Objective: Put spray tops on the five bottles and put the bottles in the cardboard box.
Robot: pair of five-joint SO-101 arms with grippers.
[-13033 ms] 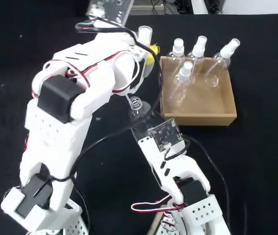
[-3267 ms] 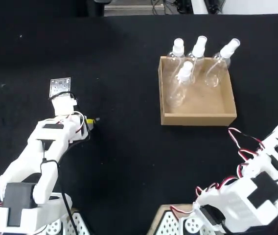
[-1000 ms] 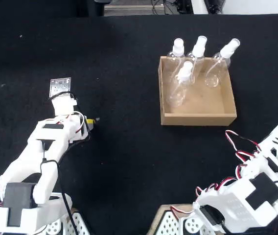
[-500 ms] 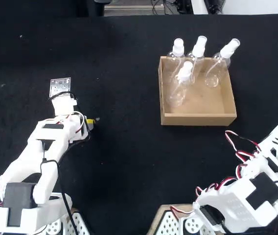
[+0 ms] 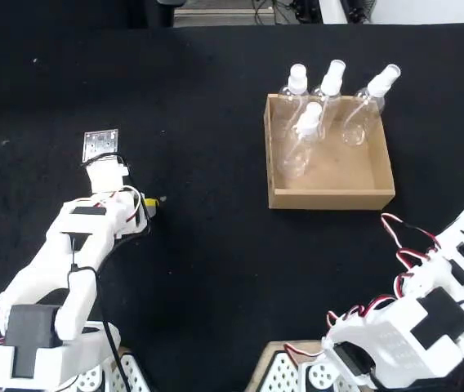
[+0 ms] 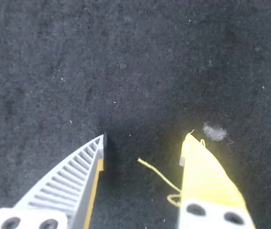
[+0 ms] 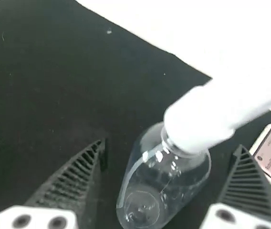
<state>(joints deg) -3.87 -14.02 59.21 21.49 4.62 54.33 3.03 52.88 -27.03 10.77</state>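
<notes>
Right claw [image 7: 171, 145]: one bottle [image 7: 159, 191]; box [image 5: 330, 198]: four.

The bottles [image 5: 299, 155] are clear glossy plastic, the cardboard box [image 5: 330, 198] matt, the table cloth [image 5: 207, 90] black and fuzzy

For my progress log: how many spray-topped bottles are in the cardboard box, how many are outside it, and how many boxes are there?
Boxed bottles: 4
Loose bottle at the right end effector: 1
Cardboard box: 1
Total: 6
</notes>
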